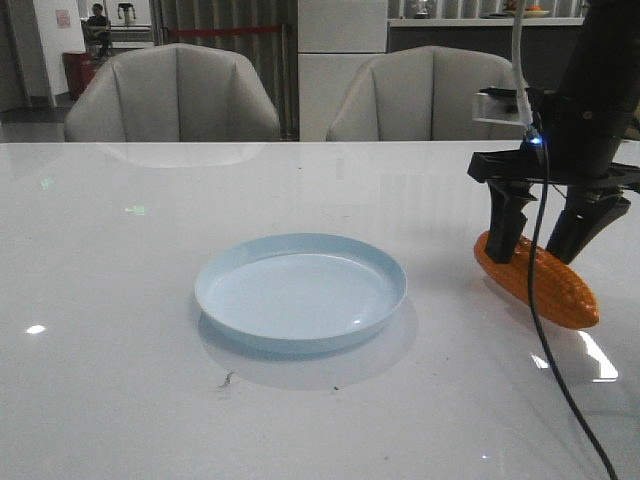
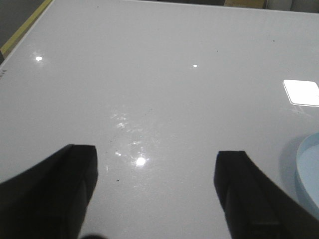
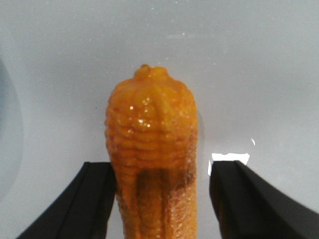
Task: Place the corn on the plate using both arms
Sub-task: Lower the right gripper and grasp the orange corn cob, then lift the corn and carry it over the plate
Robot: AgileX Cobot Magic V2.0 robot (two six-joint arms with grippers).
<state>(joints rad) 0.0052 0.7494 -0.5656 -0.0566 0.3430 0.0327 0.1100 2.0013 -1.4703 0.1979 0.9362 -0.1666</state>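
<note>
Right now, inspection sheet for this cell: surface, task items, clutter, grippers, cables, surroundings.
Surface: glossy white table, light glare, a few small dark specks near the plate.
Corn: lying on the table right of the plate, not on it.
Plate: pale blue, upright, empty, centre of table.
Clutter: nothing seen.
Right gripper: open, fingers straddling the corn; a gap shows on one side in the right wrist view, so not clamped.
Left gripper: open over bare table, holding nothing; plate edge just in its view.
Cables: dark cable hangs from the right arm, crossing in front of the corn.
Surroundings: two grey chairs behind the table; room beyond.
</note>
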